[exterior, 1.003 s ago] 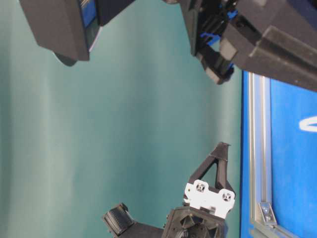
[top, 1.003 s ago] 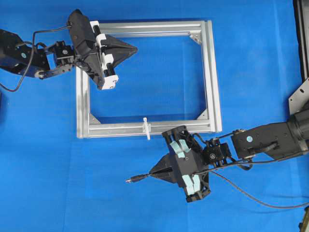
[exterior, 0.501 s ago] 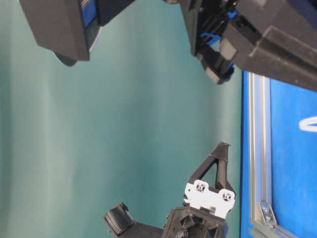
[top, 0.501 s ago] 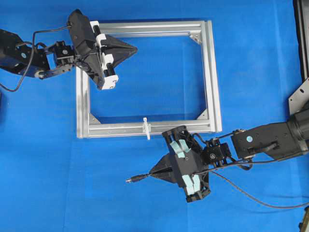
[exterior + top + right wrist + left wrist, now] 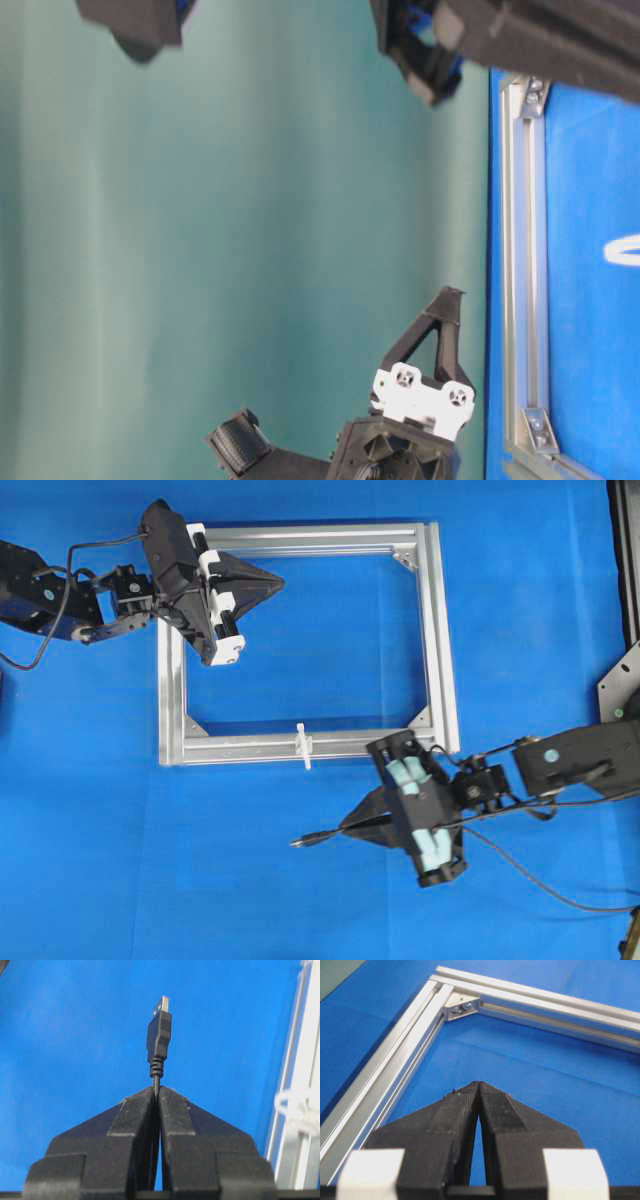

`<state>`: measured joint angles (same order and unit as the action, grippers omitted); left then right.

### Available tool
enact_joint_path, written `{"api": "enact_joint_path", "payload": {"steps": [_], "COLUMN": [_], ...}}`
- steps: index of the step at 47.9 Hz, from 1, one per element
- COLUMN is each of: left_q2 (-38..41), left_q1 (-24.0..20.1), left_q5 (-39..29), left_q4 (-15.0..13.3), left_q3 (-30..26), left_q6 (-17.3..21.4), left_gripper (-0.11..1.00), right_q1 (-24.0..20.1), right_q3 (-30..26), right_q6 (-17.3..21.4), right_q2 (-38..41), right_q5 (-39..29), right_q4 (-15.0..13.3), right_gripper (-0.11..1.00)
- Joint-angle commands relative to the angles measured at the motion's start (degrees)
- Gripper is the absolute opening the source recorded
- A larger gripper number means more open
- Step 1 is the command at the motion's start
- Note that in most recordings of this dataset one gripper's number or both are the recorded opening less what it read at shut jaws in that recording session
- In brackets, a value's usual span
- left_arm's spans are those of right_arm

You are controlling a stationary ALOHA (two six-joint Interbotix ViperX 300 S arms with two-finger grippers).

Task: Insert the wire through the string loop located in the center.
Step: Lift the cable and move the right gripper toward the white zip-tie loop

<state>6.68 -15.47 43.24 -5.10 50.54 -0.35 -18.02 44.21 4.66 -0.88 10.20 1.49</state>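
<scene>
no legible writing; right gripper (image 5: 156, 1091) pinches the wire (image 5: 159, 1037).

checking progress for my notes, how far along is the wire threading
Done: the right gripper is shut on the wire just behind its plug. In hand: the plug points left, below the frame and not yet at the loop. Left: line up and push it through. The left gripper hangs shut and empty over the frame.

Lab bench: blue mat (image 5: 100, 860), aluminium frame (image 5: 438, 630)
</scene>
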Motion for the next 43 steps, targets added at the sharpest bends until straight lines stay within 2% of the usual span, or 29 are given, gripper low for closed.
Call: {"api": "enact_joint_path", "payload": {"steps": [1,11,24,43], "left_q2": [-1.85,-1.85,-1.85,-1.93], "left_q1": [0.09,0.09,0.09,0.09], "left_q5": [0.35,0.35,0.35,0.35], "left_q4": [0.18,0.26,0.18,0.26], "left_q3": [-0.44,-0.44,-0.35,-0.26], "left_q6": [0.00,0.00,0.00,0.00], "left_gripper": [0.00,0.00,0.00,0.00], "right_q1": [-0.09,-0.09,0.88,6.50], "right_q3": [1.41,4.75,4.92,5.89], "right_q6": [0.18,0.18,0.00,-0.26], "right_q2": [-3.25,-5.80,-5.80,-5.80], "right_q5": [0.44,0.79,1.05,0.88], "right_q4": [0.18,0.18,0.18,0.00], "right_gripper": [-0.03,-0.03,-0.03,-0.03]}}
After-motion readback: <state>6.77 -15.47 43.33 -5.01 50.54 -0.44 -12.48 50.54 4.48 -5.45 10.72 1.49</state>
